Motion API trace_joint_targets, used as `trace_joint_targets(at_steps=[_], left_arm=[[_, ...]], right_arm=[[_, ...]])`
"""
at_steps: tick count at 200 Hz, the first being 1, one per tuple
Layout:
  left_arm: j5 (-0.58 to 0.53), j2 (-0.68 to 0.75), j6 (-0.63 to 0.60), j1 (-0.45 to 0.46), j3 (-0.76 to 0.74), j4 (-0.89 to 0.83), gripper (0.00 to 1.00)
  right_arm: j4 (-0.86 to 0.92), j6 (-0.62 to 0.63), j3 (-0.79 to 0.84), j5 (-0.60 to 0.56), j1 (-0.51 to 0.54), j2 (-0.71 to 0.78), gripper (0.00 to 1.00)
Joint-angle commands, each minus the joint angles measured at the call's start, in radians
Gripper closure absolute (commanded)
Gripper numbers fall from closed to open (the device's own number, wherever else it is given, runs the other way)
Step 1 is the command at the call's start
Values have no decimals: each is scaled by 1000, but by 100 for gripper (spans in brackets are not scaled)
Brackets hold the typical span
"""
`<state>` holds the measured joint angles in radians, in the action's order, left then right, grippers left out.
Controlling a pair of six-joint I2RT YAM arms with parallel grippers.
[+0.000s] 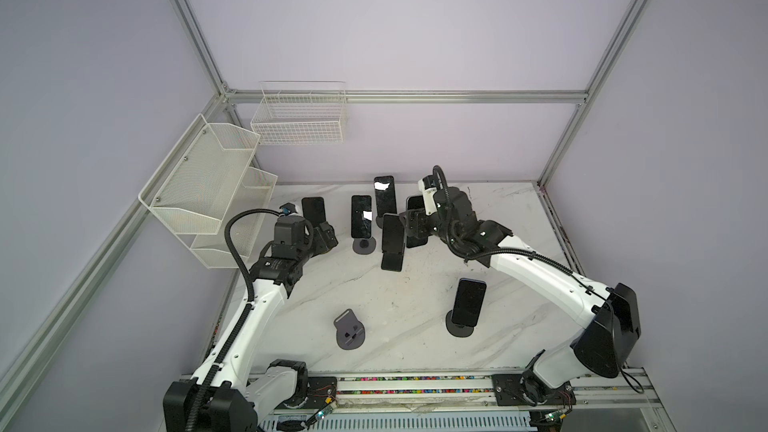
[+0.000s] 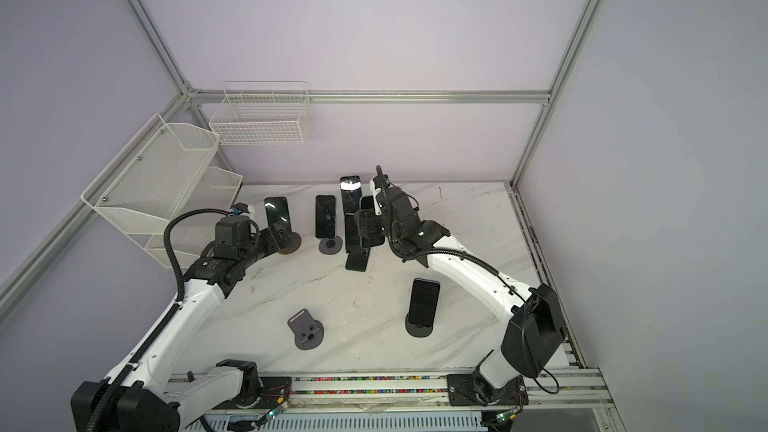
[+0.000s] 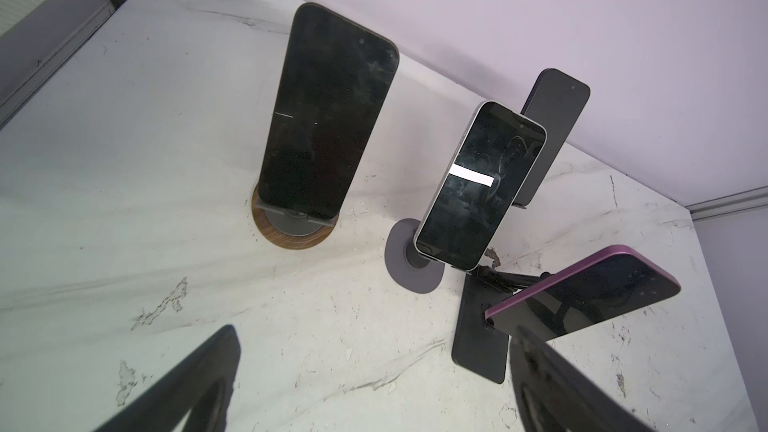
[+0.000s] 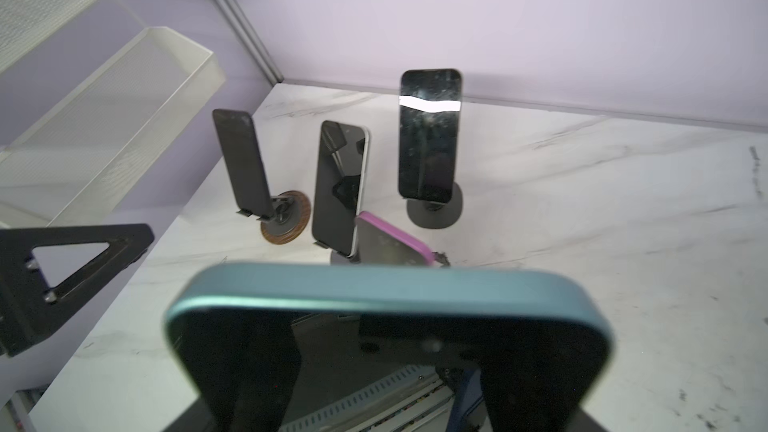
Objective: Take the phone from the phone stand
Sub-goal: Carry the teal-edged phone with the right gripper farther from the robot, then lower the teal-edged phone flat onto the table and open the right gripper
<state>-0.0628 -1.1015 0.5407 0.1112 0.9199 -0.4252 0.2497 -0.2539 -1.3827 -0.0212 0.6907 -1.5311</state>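
In both top views the right gripper (image 1: 409, 222) reaches to the back middle of the marble table (image 1: 519, 243). It is closed around a teal phone (image 1: 412, 204), which stands upright just beside a purple phone (image 1: 392, 234). The gripper hides whether this teal phone rests on a stand. The left gripper (image 1: 326, 238) hovers just in front of a black phone (image 1: 313, 209). Near the front are 1 empty phone stand (image 1: 349, 330) and 1 dark phone (image 1: 469, 301) on its own stand.

In the left wrist view the left gripper (image 3: 374, 338) is wide open and holds nothing. The black phone (image 3: 328, 118) leans on a wooden-base stand (image 3: 291, 238), apart from the fingers.

In the right wrist view the teal phone (image 4: 390, 292) fills the foreground. 1 black finger (image 4: 75, 268) shows on each side of it, and the contact itself is not visible.
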Motion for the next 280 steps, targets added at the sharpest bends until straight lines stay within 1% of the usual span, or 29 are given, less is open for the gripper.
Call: trace_joint_targets(at_steps=[1, 33, 65, 97, 151, 185, 221, 280], left_arm=[[-65, -23, -30, 5, -15, 93, 1], [-80, -39, -71, 5, -89, 163, 0], [-58, -31, -101, 5, -203, 298, 0], [-70, -2, -144, 7, -301, 404, 0], [-120, 26, -237, 7, -435, 577, 0], [-142, 63, -249, 7, -466, 609, 0], [-177, 80, -242, 7, -482, 618, 0], [-208, 52, -231, 7, -466, 624, 0]], right_arm=[[46, 49, -1, 51, -96, 45, 27], [85, 64, 2, 26, -210, 41, 27], [85, 56, 22, 18, -292, 11, 26], [85, 65, 49, 0, -353, -35, 26], [112, 87, 75, -22, -363, -157, 27], [179, 111, 67, -41, -364, -251, 28], [178, 110, 88, -103, -363, -275, 28], [154, 115, 94, -110, -363, -367, 28]])
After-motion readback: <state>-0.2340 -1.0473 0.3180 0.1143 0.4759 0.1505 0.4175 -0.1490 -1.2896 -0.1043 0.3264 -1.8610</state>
